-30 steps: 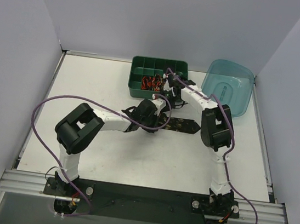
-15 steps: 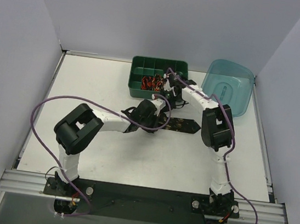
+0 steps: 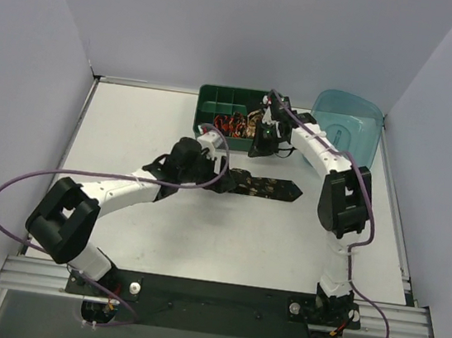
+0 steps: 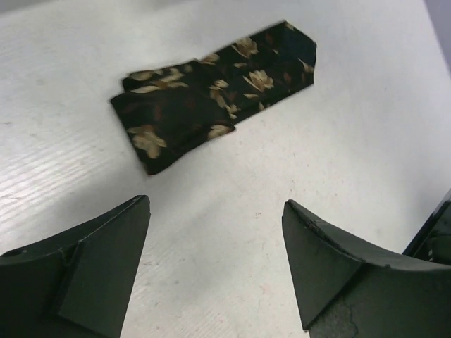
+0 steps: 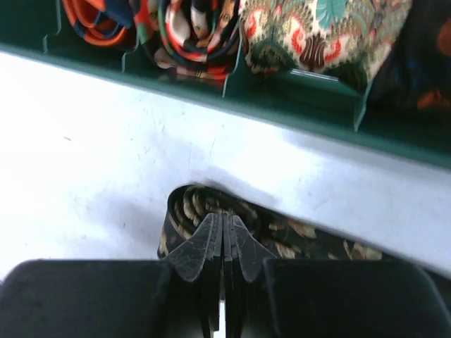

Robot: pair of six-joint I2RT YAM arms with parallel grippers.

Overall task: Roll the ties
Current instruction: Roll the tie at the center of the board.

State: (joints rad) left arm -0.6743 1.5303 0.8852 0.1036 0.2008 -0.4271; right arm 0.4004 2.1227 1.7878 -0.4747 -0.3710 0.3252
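Above end of unrolled tie (image 5: 184, 208) by tray (image 5: 296, 113): R fingers (image 5: 201, 250) shut, empty.
L fingers (image 4: 99, 253) released, near flat tie (image 4: 211, 98).

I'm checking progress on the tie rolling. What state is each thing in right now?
left gripper: open, empty.
right gripper: shut.
tie: lying flat, not rolled.
rolled ties: coiled, sitting in tray compartments.
green tray: front compartments filled, back ones look bare.
teal tub: upright.
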